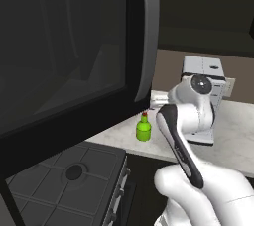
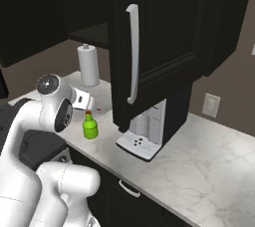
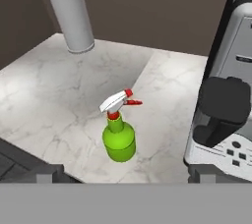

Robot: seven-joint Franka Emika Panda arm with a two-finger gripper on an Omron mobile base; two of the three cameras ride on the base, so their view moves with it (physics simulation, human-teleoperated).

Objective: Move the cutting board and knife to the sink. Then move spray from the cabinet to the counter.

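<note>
In the hand view a paper towel roll (image 3: 70, 14) stands upper left, the green spray (image 3: 118, 137) upright at centre on the marble counter (image 3: 44, 100), coffee machine (image 3: 229, 115) at right, gripper (image 3: 123, 173) fingers spread apart, grasping nothing.

Spray (image 3: 118, 142): glossy green plastic body, red neck, white trigger head. Counter (image 3: 59, 105): smooth, pale, marble-veined surface. Paper towel roll (image 3: 71, 14): matt white. Coffee machine (image 2: 144, 134): satin silver casing with black plastic parts. Cabinet door (image 2: 159, 32): dark matt front, brushed-metal handle.
</note>
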